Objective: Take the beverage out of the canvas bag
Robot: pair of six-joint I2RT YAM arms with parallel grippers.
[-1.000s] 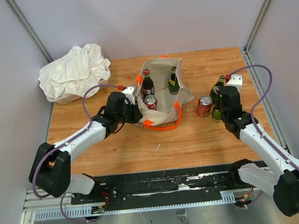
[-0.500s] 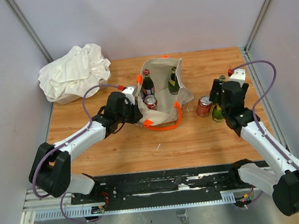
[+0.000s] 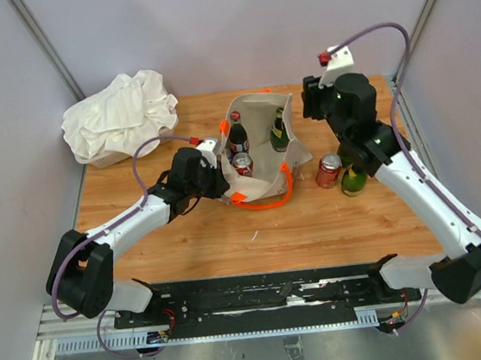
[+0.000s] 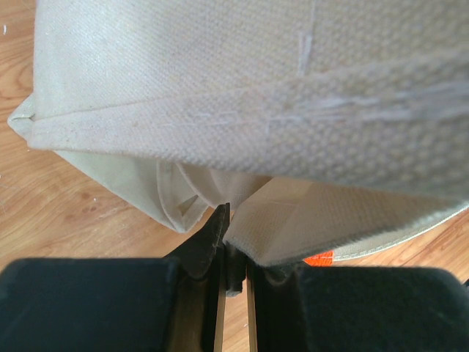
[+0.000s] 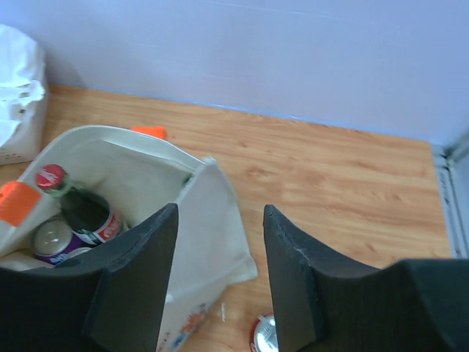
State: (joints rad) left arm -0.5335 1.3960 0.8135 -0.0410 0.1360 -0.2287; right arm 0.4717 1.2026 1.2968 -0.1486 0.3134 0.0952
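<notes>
The beige canvas bag (image 3: 265,153) with orange handles (image 3: 269,200) stands open mid-table. Inside it are a dark bottle with a red cap (image 3: 236,133), a can (image 3: 241,164) and a green bottle (image 3: 278,132). My left gripper (image 3: 221,179) is shut on the bag's left rim; the left wrist view shows the cloth (image 4: 220,88) pinched between its fingers (image 4: 233,242). My right gripper (image 3: 312,102) is open and empty, raised above the bag's right side. The right wrist view looks down past it (image 5: 220,213) at the bag (image 5: 124,169), the capped bottle (image 5: 84,209) and a purple can (image 5: 53,238).
A red can (image 3: 329,171) and a green bottle (image 3: 353,180) stand on the table to the right of the bag, below my right arm. The red can also shows in the right wrist view (image 5: 264,334). A white cloth heap (image 3: 120,115) lies at the back left. Walls close three sides.
My right arm has lifted away from the bottles on the right and swung up and left, above the bag's right side. The left arm and the bag have not moved.
</notes>
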